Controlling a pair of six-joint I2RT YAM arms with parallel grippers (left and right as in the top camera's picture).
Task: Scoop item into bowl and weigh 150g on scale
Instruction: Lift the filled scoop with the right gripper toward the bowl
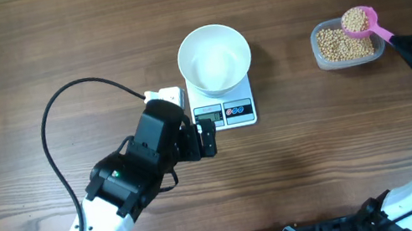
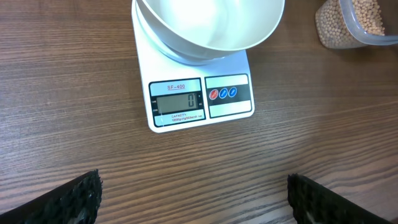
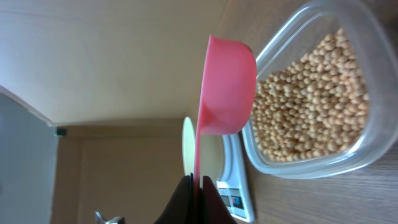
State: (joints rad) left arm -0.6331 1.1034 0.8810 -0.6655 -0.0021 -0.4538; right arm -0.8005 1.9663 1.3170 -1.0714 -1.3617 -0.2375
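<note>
**Desk** point(image 1: 24, 45): dark wood-grain surface carrying everything.

**Left arm**: enters from 7 o'clock. The left pincer point(image 1: 207, 139) stands wide and empty, just beside the scale's front edge.

**Right arm**: enters from 3 o'clock and is cut by the frame edge. The right pincer point(image 1: 399, 41) is clamped on the scoop's handle.

**Scale** point(image 1: 231, 113): near centre. Its display point(image 2: 178, 101) reads zero.

**Bowl** point(image 1: 215, 59): white, seated on the scale and apparently empty.

**Tub** point(image 1: 350, 63): clear, partly filled, at 3 o'clock of the bowl and well apart from it.

**Scoop** point(image 1: 383, 33): pink, over the tub's 1 o'clock corner. Its handle runs from 10 to 4 o'clock.

**Beans** point(image 1: 354, 20): heaped in the scoop, with more in the tub.

**Governing relation**: the bowl lies at 9 o'clock of the loaded scoop. The left arm is nearer the bowl, but the right arm carries the load, so the carry is judged to run toward 9 o'clock.

**Obscured**: the right wrist view shows the scoop side-on, which hides its fill. There the bowl is only a pale sliver. Contact between scoop and tub rim cannot be told.
</note>
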